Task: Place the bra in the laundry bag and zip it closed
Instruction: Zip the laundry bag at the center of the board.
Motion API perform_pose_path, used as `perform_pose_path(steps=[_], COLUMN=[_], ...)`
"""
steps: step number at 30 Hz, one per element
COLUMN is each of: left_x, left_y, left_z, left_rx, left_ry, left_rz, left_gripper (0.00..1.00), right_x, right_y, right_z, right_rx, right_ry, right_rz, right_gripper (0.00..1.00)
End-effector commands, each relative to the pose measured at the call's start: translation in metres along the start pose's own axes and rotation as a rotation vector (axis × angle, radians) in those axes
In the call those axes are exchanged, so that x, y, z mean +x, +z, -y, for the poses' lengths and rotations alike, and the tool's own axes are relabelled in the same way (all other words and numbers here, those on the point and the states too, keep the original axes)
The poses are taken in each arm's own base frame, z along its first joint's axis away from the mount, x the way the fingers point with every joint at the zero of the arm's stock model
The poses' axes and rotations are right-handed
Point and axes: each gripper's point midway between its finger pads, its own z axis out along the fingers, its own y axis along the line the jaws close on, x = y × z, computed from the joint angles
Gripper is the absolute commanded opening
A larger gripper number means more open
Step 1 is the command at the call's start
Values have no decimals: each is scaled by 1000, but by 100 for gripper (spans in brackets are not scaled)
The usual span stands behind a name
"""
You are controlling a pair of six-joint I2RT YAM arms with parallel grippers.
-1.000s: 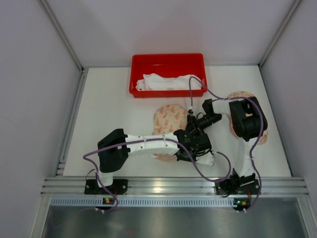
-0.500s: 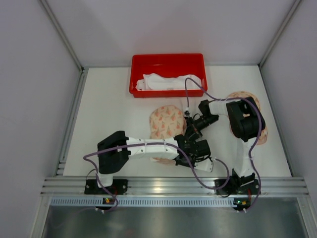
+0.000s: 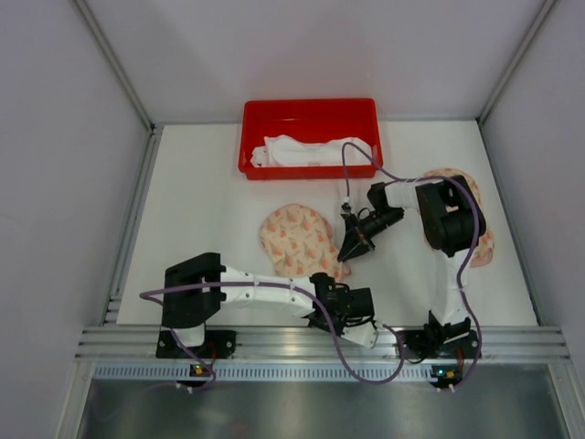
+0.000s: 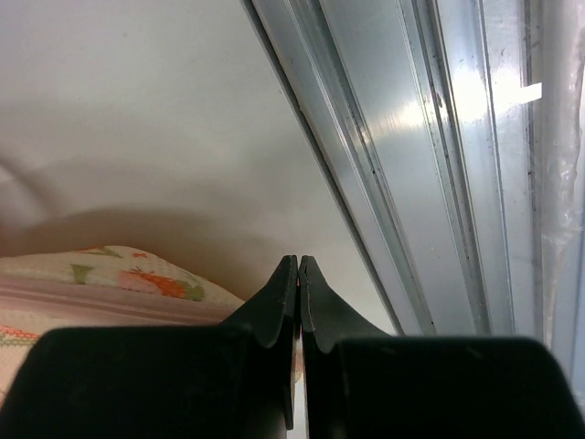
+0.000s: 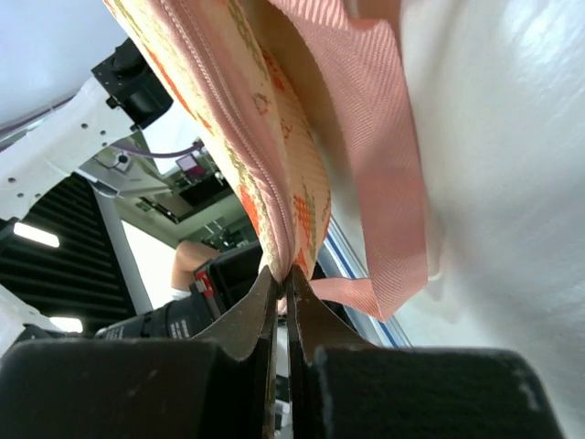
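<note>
The right gripper [image 5: 281, 273] snaps down: a moment ago its fingers stand spread, now they are pressed together on the rim of the laundry bag [image 3: 292, 240], pinching the patterned fabric right at the zipper line, with a pink ribbon hanging off beside them. That's a firm hold on the bag's right edge, mid-table.

Meanwhile the left arm pulls back toward the near edge, clearing off the bag it was lying across. The left gripper [image 4: 298, 265] sits low by the metal rail, fingers pressed together with nothing visible between them, and the bag's near edge just behind it. The bag itself slides left and nearer in the process, and from above its round face is now uncovered.

And the bra [image 3: 311, 151]? It lies white and folded in the red bin [image 3: 245, 137] at the far side, well apart from both grippers.

So this reads as preparation: one hand anchors the bag's edge, probably to open or steady the mouth. The loading and the zipping are not yet done.
</note>
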Motion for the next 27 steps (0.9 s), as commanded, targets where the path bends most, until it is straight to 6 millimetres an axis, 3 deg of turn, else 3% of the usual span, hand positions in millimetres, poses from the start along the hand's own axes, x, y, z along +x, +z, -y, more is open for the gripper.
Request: perform_pose_path(steps=[1, 3, 4, 7, 8, 14, 17, 24, 27], left_x=[-1, 0, -1, -9, -11, -26, -30, -36, -35], left_y=[-15, -15, -16, -22, -23, -29, -31, -30, -30], left_z=[31, 23, 17, -13, -21, -84, -100, -102, -101], left_rx=[100, 65, 40, -41, -54, -133, -155, -137, -131], left_ry=[-5, 2, 3, -45, -66, -220, -224, -156, -129], left_rz=[49, 35, 29, 31, 34, 79, 87, 105, 105], left_gripper=[0, 0, 0, 0, 0, 0, 0, 0, 0], right_x=[-33, -38, -36, -24, -19, 14, 17, 18, 22], right_y=[-20, -23, -23, -26, -26, -25, -24, -13, -3], right_z=[1, 1, -1, -7, -6, -3, -9, -22, -23], right_rx=[20, 32, 30, 30, 36, 19, -9, -79, -98], right_ry=[-119, -116, -107, -104, -103, -79, -85, -87, -85], right_rz=[88, 93, 87, 72, 62, 0, -4, -39, -71], right_gripper=[0, 5, 27, 56, 59, 63, 67, 62, 50])
